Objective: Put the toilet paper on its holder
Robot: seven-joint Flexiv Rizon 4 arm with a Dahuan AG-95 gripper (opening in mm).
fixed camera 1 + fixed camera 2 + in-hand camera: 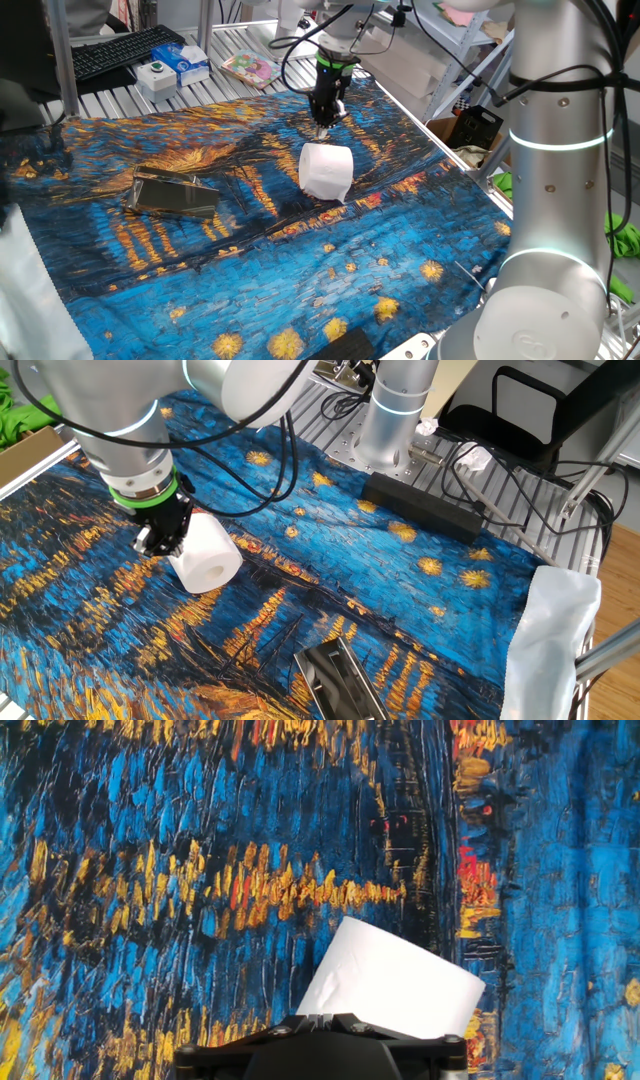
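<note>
The toilet paper (327, 172) is a plump white roll in the middle of the painted cloth, its hollow core facing sideways in the other fixed view (205, 560). My gripper (322, 131) stands right over the roll's top edge with its jaws closed together, and seems to pinch the roll's outer paper. It also shows in the other fixed view (153, 546). In the hand view the roll (395, 982) sits tilted just past the fingers. The holder (176, 193) is a flat shiny metal fixture lying on the cloth to the left, well apart from the roll, and it shows in the other fixed view too (340, 678).
A keyboard (125, 50), a small box (183, 62) and a switch box (156, 74) lie on the slatted table behind the cloth. The robot's silver base column (555, 180) stands at the right. A black bar (425, 507) lies on the cloth near its edge.
</note>
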